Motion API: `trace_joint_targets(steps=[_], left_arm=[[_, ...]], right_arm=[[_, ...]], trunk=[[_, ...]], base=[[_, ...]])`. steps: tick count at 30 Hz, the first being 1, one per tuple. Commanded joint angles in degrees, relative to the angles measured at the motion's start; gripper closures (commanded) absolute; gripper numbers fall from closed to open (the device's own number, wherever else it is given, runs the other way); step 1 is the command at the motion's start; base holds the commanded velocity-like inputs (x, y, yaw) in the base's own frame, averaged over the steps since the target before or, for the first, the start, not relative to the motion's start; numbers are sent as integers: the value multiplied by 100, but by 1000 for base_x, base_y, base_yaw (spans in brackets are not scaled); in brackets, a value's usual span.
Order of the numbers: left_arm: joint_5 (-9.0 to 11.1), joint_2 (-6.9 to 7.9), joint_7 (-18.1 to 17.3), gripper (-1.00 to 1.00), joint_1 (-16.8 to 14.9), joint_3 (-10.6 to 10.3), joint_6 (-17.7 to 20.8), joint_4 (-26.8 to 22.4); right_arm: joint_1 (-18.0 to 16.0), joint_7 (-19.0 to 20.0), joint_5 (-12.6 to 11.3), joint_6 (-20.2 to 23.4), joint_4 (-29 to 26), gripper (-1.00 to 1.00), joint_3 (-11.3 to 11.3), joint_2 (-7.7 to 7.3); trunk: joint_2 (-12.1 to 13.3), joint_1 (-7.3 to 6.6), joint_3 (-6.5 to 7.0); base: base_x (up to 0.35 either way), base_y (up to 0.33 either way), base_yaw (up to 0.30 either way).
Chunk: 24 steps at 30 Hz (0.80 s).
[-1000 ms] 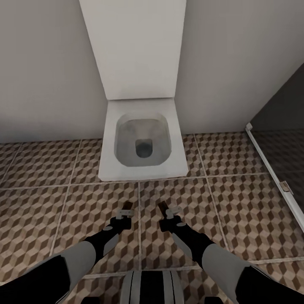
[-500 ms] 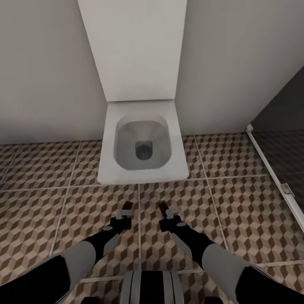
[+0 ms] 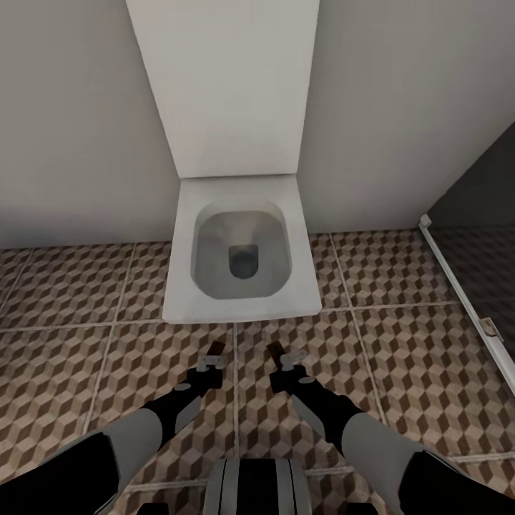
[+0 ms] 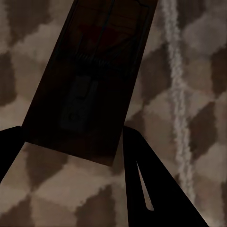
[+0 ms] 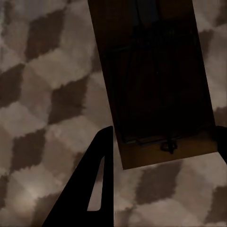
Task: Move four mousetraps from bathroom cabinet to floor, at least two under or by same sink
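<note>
In the lower middle of the head view my two arms reach forward over the bathroom floor (image 3: 400, 315), its cube-patterned tiles split by pale grout lines. My left gripper (image 3: 213, 357) has its fingers closed on a mousetrap (image 3: 217, 349), a small dark board sticking out past the tips. In the left wrist view that mousetrap (image 4: 90, 75) lies between my black fingers (image 4: 156, 189), its wire faintly visible. My right gripper (image 3: 280, 357) likewise grips a second mousetrap (image 3: 274, 349); in the right wrist view that board (image 5: 156, 80) fills the upper right, one finger (image 5: 90, 184) beside it. A white toilet (image 3: 239, 250) stands against the wall at the centre, just beyond both grippers. A dark glass panel (image 3: 479, 236) sits at the right edge.
</note>
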Motion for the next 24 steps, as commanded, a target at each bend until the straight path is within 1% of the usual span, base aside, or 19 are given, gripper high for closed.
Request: trace_joint_targets(steps=[1,3,7,8,11,13,16,24], left_arm=[[10,0,41,100,-2,-48,-11,-2],[11,0,41,100,-2,-50,-10,0],[11,0,41,100,0,-52,-9,-2],[11,0,41,100,0,-52,-9,-2],[10,2,41,100,4,-52,-9,1],[10,3,41,100,6,-52,-9,1],[10,1,41,100,7,-52,-9,1],[10,0,41,100,75,-60,-9,-1]], right_arm=[[-5,-53,-49,22,-12,100,50,-3],[-5,-53,-48,26,-12,100,53,23],[-5,-53,-26,33,-12,100,62,189],[-5,-53,-7,34,-12,100,65,207],[-5,-53,196,43,-12,100,71,268],[-5,-53,281,46,-12,100,72,289],[-5,-53,343,52,-12,100,73,303],[-5,-53,372,57,-12,100,74,310]], trunk=[[-1,-1,-3],[-1,-1,-3],[-1,-1,-3],[-1,-1,-3],[-1,-1,-3],[-1,-1,-3],[-1,-1,-3],[-1,-1,-3]], base=[[5,0,0],[3,0,0],[1,0,0],[0,0,0],[0,0,0],[0,0,0],[0,0,0],[0,0,0]])
